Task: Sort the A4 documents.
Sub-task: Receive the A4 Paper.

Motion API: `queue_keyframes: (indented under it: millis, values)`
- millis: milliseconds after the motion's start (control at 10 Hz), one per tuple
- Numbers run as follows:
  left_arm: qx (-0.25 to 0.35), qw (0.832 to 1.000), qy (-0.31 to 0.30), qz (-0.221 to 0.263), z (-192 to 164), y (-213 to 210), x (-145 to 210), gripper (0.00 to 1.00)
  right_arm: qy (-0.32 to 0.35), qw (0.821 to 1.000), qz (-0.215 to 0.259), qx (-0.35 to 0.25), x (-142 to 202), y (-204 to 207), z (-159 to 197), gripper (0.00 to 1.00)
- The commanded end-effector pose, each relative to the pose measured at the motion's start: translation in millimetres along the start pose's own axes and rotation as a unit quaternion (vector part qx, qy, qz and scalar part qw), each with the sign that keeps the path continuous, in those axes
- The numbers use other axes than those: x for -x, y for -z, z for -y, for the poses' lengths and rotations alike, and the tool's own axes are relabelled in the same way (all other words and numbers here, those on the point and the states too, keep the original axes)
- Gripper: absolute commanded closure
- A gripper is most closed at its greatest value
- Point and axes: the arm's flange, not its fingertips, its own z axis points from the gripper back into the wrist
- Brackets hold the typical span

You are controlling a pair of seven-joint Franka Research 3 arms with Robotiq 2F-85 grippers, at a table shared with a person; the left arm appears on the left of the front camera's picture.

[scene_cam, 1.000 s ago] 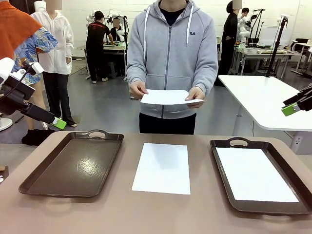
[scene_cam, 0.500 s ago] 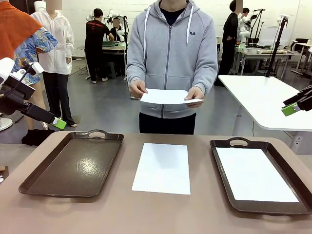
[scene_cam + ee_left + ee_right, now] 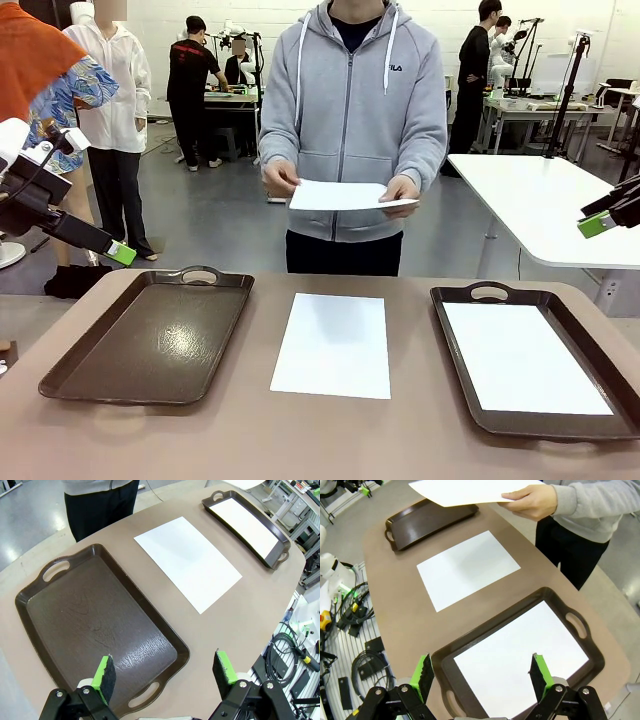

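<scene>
One white A4 document [image 3: 332, 343] lies flat on the table between two dark brown trays. A second sheet [image 3: 524, 357] rests inside the right tray [image 3: 488, 292]. The left tray [image 3: 150, 335] holds nothing. Across the table a person in a grey hoodie holds a third sheet [image 3: 345, 196] level in both hands. My left gripper [image 3: 118, 252] hangs open above the table's left edge, over the left tray's near end [image 3: 95, 625]. My right gripper [image 3: 598, 222] is open at the right, above the sheet in the right tray [image 3: 520, 660].
The brown table's rounded edge [image 3: 260, 615] drops off to cables and equipment [image 3: 285, 655] on the floor. A white table [image 3: 540, 200] stands behind at the right. Other people stand at benches farther back.
</scene>
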Motion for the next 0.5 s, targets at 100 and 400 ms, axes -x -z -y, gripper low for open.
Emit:
queue_keyframes:
  millis: [100,400]
  values:
    - [0.008,1.000,0.003,0.002,-1.6,0.5,0.9,0.00,0.002,1.000,0.000,0.000,0.3,0.2,0.0,0.00]
    - [0.008,1.000,0.003,0.002,-1.6,0.5,0.9,0.00,0.002,1.000,0.000,0.000,0.3,0.2,0.0,0.00]
